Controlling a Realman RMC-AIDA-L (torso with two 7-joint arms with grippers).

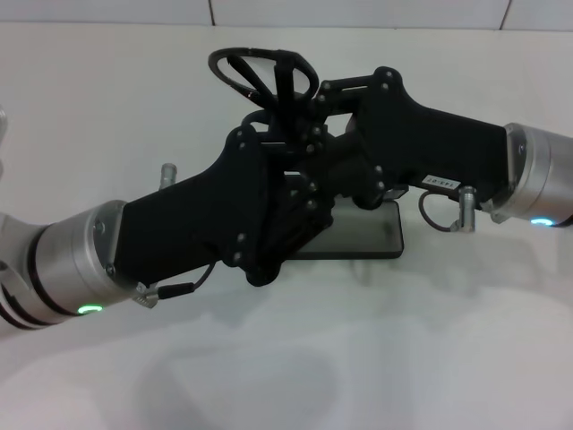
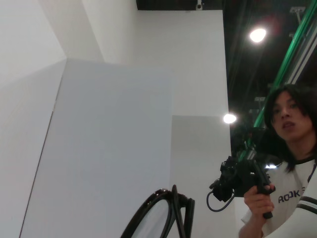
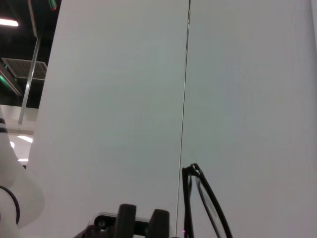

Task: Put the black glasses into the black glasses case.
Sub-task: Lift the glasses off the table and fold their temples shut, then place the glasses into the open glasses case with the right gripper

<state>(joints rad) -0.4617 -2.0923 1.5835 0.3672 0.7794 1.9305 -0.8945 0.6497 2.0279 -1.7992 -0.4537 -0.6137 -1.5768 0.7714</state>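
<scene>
Black glasses (image 1: pixel 262 73) held up by the right gripper, above black glasses case (image 1: pixel 376 235). Left gripper (image 1: pixel 273 139) and right gripper (image 1: pixel 309 112) meet mid-table (image 1: pixel 107 107); only the right looks clamped on the frame.

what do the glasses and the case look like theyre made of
The glasses: thin, glossy black frame, probably plastic, with clear lenses; light glints along the rim. The case: black with a greyish, slightly reflective flat surface, maybe hard plastic or leatherette; both arms hide most of it.

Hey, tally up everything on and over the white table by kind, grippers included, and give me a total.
Thin black-framed glasses: 1
Black rectangular hard glasses case: 1
Black robot grippers: 2, left gripper and right gripper
Total: 4
</scene>
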